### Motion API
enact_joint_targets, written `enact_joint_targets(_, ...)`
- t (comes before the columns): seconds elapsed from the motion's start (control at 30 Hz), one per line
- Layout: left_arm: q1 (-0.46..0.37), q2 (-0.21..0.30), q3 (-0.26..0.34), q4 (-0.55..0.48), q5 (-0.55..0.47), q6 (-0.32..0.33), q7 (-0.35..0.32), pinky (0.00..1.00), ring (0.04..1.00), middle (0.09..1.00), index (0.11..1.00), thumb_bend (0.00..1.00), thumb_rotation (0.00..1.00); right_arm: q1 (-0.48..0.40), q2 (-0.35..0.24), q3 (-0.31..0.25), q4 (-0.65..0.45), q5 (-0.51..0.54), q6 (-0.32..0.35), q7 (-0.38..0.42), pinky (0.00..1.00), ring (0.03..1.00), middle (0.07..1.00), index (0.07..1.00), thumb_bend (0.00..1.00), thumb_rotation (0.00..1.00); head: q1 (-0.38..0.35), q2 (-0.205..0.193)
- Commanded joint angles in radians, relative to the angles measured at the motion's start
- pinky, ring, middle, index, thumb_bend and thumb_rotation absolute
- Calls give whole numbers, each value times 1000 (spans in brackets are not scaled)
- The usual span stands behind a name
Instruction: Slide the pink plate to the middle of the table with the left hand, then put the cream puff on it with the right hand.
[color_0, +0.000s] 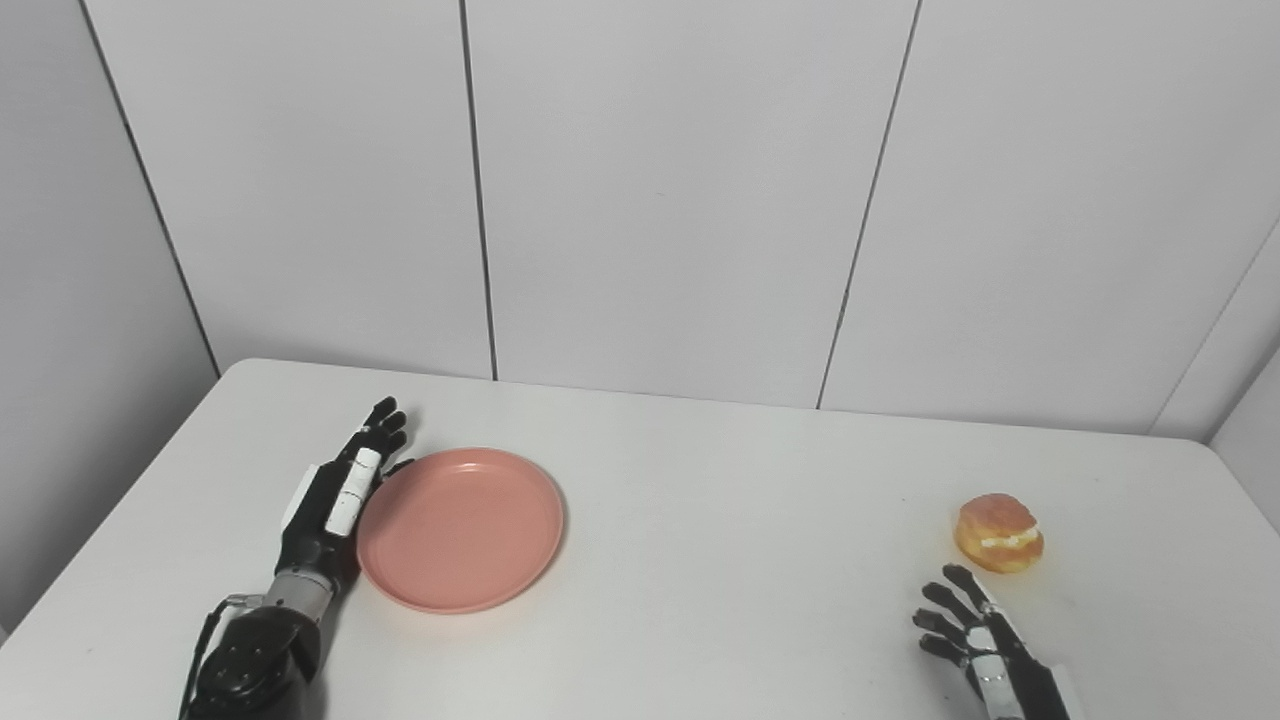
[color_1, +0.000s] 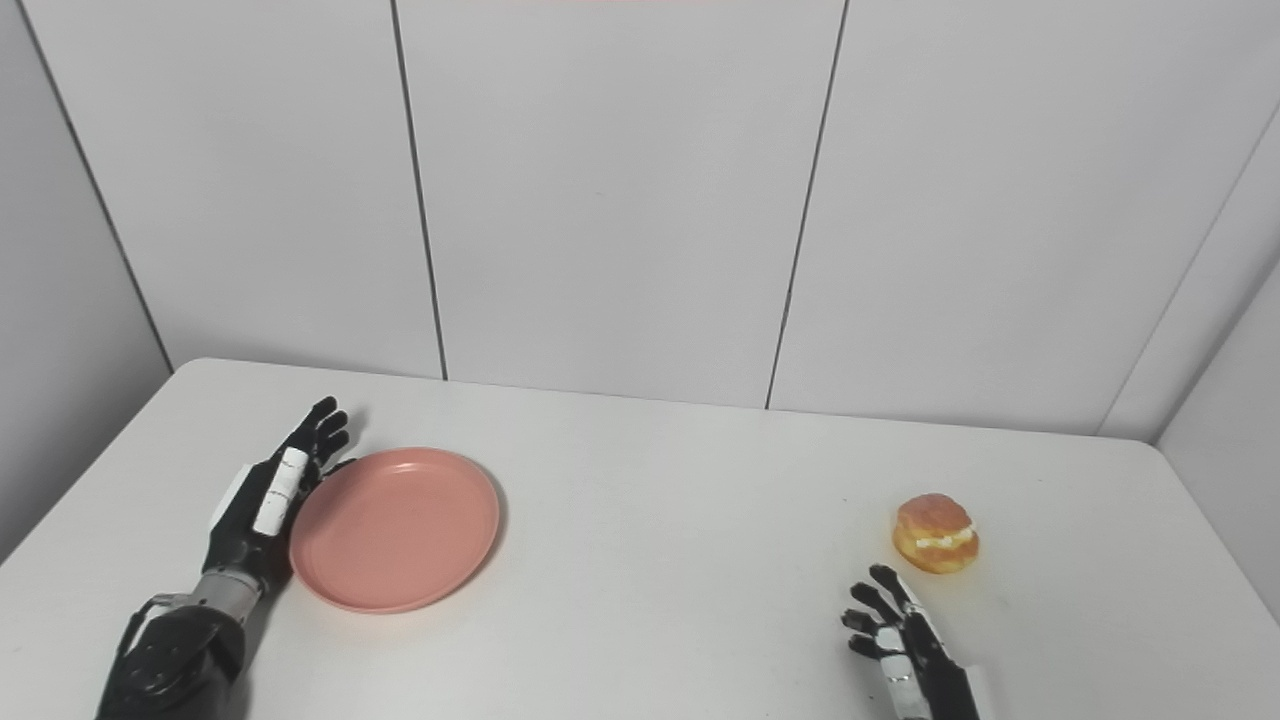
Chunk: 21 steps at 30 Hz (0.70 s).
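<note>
Two hands are seen on the white desk (color_0: 700, 600). The left hand (color_0: 335, 495) is laid flat, fingers extended and holding nothing, its inner side set against the left rim of the pink plate (color_0: 460, 528) — whether contact is made cannot be told for sure. The plate is found toward the desk's left side, well short of the middle, so the sliding step is judged to be in hand. The cream puff (color_0: 999, 533) sits near the right edge; the right hand (color_0: 975, 635) is spread open just before it, empty. Next, a steady sideways push toward the centre is called for — kept low, so the plate is not tipped.
</note>
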Motion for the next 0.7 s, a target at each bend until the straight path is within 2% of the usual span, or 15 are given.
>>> enact_joint_targets(0.0,-5,-56,-30,44,0,-22,-27,840,975,971,927,967,850,25,22,43,8,-7,85,42,738,789,839,890,799,1000,0,1)
enact_joint_targets(0.07,-12,-64,-36,54,3,-26,-25,800,969,958,926,973,853,24,23,47,5,-15,86,40,724,784,835,889,802,1000,-1,3)
enact_joint_targets(0.27,-25,-83,-49,65,2,-25,-21,829,963,957,923,974,856,26,26,54,-8,-32,94,34,713,781,835,886,791,1000,-4,12)
enact_joint_targets(0.43,-28,-104,-56,65,16,-25,-6,779,938,941,920,969,856,27,29,58,-10,-37,97,34,721,783,835,880,793,1000,-7,8)
enact_joint_targets(0.67,-19,-127,-66,32,39,7,14,753,933,943,910,983,874,28,30,61,-15,-60,102,32,715,778,834,878,787,1000,-9,11)
